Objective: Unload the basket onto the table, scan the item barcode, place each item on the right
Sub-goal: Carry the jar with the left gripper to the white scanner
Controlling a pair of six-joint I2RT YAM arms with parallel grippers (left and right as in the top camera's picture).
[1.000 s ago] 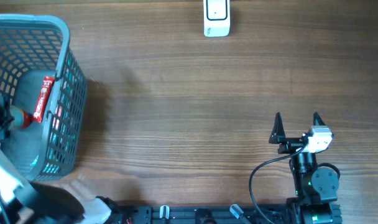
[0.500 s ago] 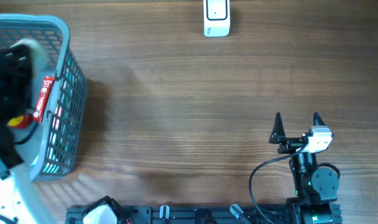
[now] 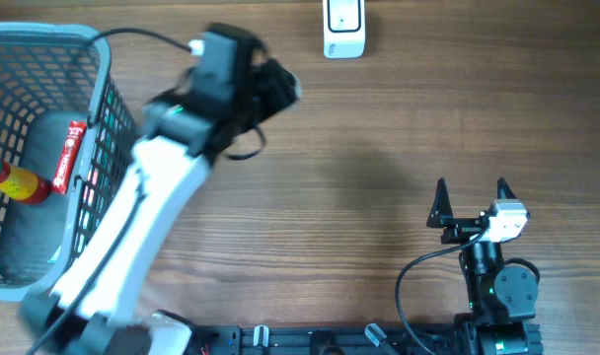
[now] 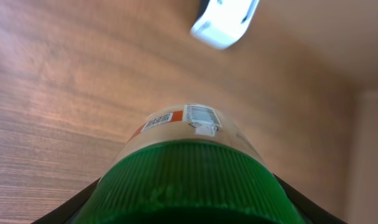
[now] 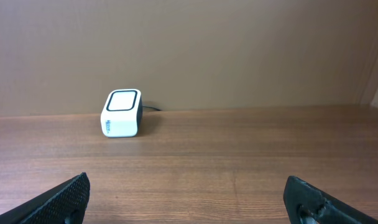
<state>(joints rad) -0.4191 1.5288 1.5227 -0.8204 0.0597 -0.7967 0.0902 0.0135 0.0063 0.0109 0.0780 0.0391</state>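
Note:
The item (image 4: 189, 134) is a jar with a ribbed green lid and a tan body. Its white barcode label (image 4: 201, 115) faces up in the left wrist view. My left gripper (image 4: 189, 211) is shut on the jar at the lid, with the dark jaws showing on either side. From overhead, the left gripper (image 3: 275, 84) hangs over the table just left of the white scanner (image 3: 343, 30), and the jar is mostly hidden. The scanner (image 4: 226, 18) lies ahead of the jar. My right gripper (image 3: 471, 202) rests open and empty at the front right.
A grey mesh basket (image 3: 108, 148) stands at the far left, holding a slim red packet with white lettering and a yellow and red bottle (image 3: 14, 180). The right wrist view shows the scanner (image 5: 121, 113) far across bare wood.
My left arm has lifted out of the basket and swung right across the table, carrying the jar to a spot near the scanner. The right arm has not moved.

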